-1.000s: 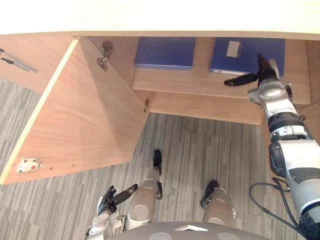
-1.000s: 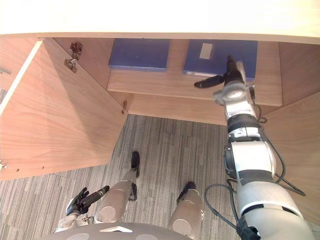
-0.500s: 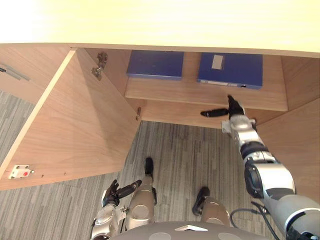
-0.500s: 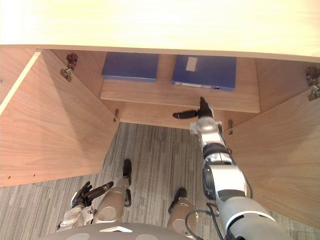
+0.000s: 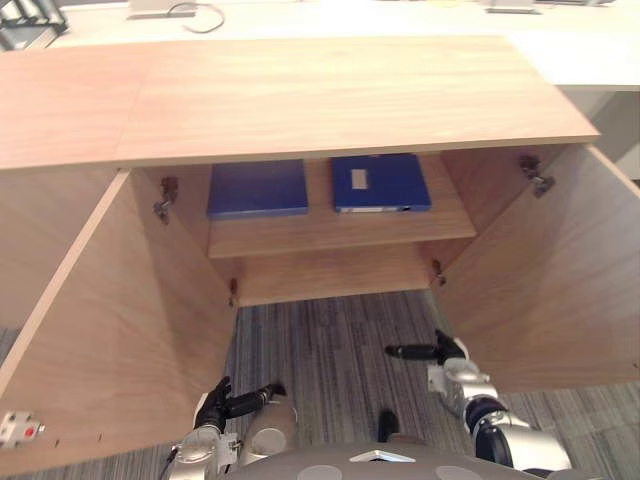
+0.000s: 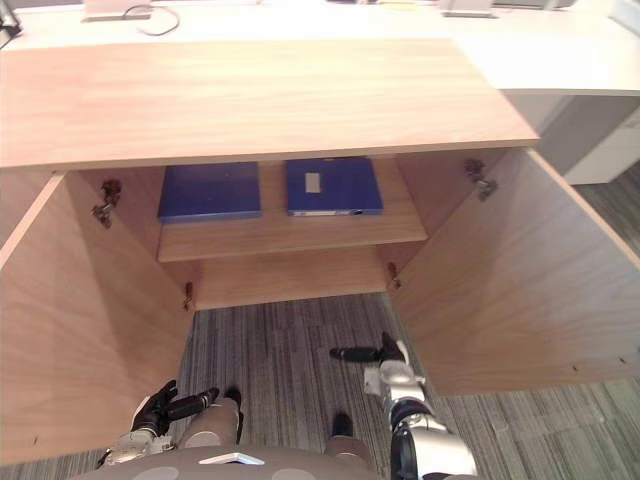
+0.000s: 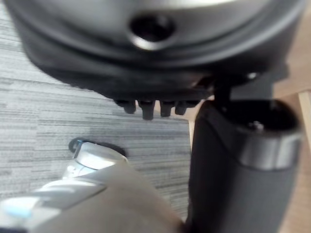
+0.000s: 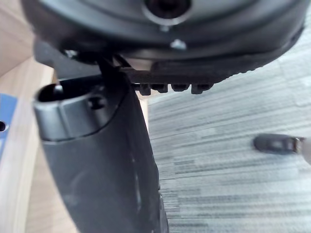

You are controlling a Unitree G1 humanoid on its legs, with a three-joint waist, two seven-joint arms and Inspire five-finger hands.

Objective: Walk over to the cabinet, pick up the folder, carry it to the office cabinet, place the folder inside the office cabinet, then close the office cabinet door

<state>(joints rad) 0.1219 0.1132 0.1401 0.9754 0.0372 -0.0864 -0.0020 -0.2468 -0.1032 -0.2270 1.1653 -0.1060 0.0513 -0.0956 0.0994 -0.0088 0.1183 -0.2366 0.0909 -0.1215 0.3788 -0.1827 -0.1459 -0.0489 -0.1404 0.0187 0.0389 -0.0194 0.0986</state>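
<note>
Both doors of the office cabinet (image 5: 300,95) stand wide open — the left door (image 5: 110,330) and the right door (image 5: 540,280) are swung out over the striped carpet (image 5: 330,345). Inside there's one shelf (image 5: 330,230), and on it two blue folders lie flat, side by side with a gap between. The plain folder (image 5: 258,188) is on the left, the labelled folder (image 5: 380,182) with its white tag on the right. Four hinges (image 5: 165,195) are in sight, two per door. The right hand (image 5: 445,351) hangs low over the carpet before the right door, thumb stuck out sideways, fingers straight, holding nothing. The left hand (image 5: 213,407) sits low by the left door — fingers loose, empty too.
</note>
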